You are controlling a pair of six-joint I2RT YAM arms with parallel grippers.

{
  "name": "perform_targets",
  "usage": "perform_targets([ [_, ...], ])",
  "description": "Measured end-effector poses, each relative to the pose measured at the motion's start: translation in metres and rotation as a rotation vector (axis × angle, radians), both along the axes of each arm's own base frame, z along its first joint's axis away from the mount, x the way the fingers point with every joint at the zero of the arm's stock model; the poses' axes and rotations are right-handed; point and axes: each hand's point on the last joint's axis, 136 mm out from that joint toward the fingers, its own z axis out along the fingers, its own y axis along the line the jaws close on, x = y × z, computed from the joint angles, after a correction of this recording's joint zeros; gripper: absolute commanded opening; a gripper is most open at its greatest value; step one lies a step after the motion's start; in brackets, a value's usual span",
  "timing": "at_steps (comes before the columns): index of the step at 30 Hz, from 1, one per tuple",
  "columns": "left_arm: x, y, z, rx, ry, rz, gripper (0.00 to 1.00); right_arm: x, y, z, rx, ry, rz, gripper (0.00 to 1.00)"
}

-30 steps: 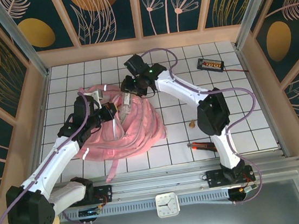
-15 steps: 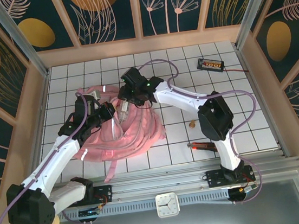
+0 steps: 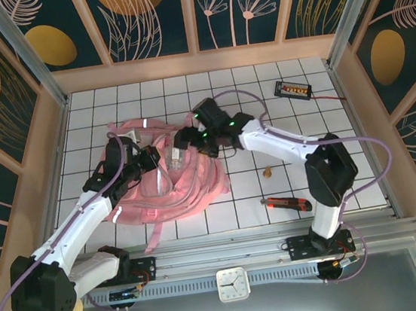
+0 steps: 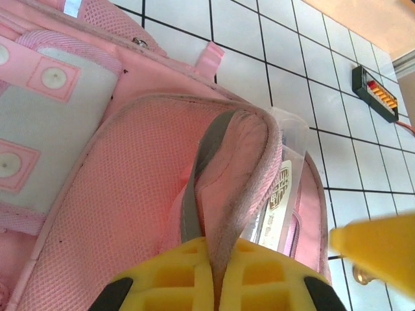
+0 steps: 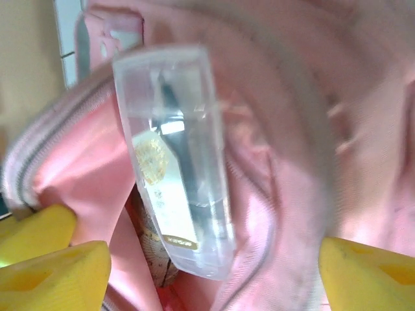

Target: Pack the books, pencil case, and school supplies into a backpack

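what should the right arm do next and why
Probably close the right gripper and draw the case out: its fingers stand wide apart, the clear case sits loose between them, part inside the backpack mouth, which the left gripper pinches open.

1. The backpack (image 3: 189,184) lies on the table (image 3: 111,107), left of its middle.
2. A supplies box (image 3: 176,158) sits in the backpack's opening, one end sticking out.
3. A wired box (image 3: 293,89) lies near the far right corner, well apart from the backpack.
4. A cutter (image 3: 288,204) lies by the near edge, right of the backpack.
5. A small piece (image 3: 268,171) lies just behind the cutter.
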Motion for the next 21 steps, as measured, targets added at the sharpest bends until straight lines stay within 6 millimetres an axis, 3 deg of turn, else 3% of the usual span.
perform_targets([
  [4,0.000,0.000,0.001,0.008,-0.007,-0.009,0.00,0.046,-0.027,0.020,0.132,-0.063,0.042,0.79],
  [6,-0.001,0.000,0.001,0.012,-0.010,-0.015,0.00,0.060,-0.030,0.026,0.191,-0.103,0.110,0.79],
  [10,-0.001,0.000,0.001,0.018,-0.012,-0.020,0.00,0.066,-0.004,0.030,0.271,-0.164,0.308,0.79],
  [13,-0.002,0.000,0.000,0.021,-0.010,-0.022,0.00,0.063,0.014,0.021,0.312,-0.180,0.412,0.79],
  [21,-0.001,-0.001,0.002,0.027,-0.003,-0.029,0.00,0.070,0.034,-0.002,0.337,-0.194,0.507,0.76],
])
